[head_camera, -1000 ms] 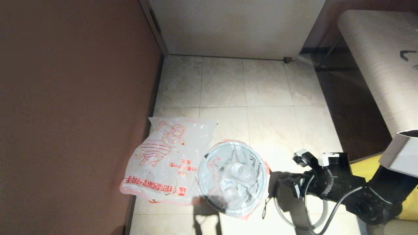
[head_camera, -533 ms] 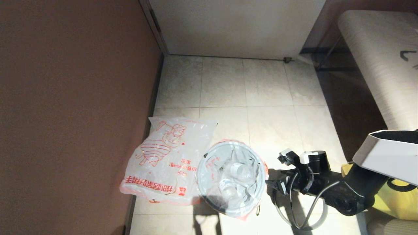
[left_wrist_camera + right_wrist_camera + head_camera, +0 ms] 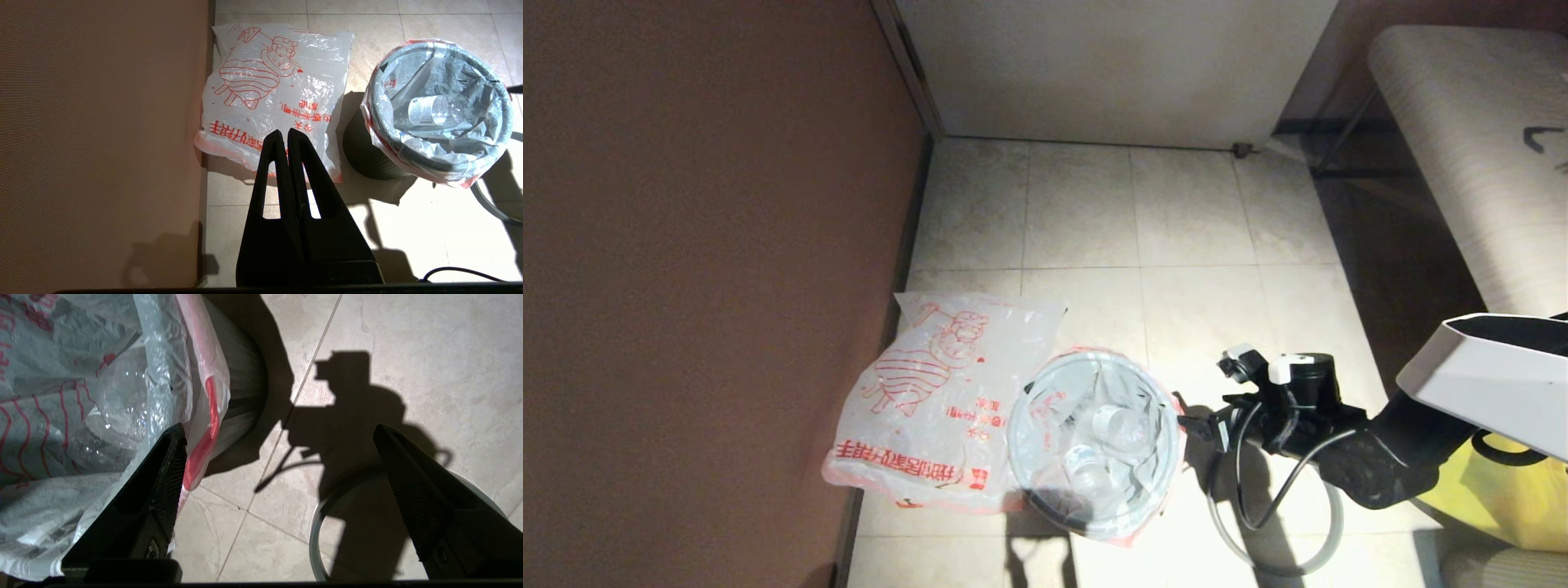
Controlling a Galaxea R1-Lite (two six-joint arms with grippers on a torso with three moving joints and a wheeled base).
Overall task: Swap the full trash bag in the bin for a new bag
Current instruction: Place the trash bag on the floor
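The black ribbed bin (image 3: 1054, 510) stands on the tiled floor, lined with the full trash bag (image 3: 1094, 445); clear bottles (image 3: 433, 110) show inside it. Its red-edged plastic (image 3: 208, 416) is folded over the bin's wall (image 3: 241, 375). The new bag (image 3: 939, 400) lies flat to the bin's left, against the brown wall. My right gripper (image 3: 1194, 426) is open just right of the bin's rim, one finger (image 3: 163, 477) against the bag's overhang. The grey hoop (image 3: 1227, 541) lies on the floor beneath that arm. My left gripper (image 3: 287, 136) hangs shut and empty above the new bag's near edge.
A brown wall (image 3: 703, 286) runs along the left and a pale door (image 3: 1111, 65) closes the far end. A padded bench (image 3: 1478, 163) stands at the right, with a big yellow bag (image 3: 1494, 490) below my right arm. Bare tiles (image 3: 1143, 212) lie beyond the bin.
My right arm has swung left and slightly away from me, bringing the open gripper up to the bin's right rim. The bin has shifted a little to the left.
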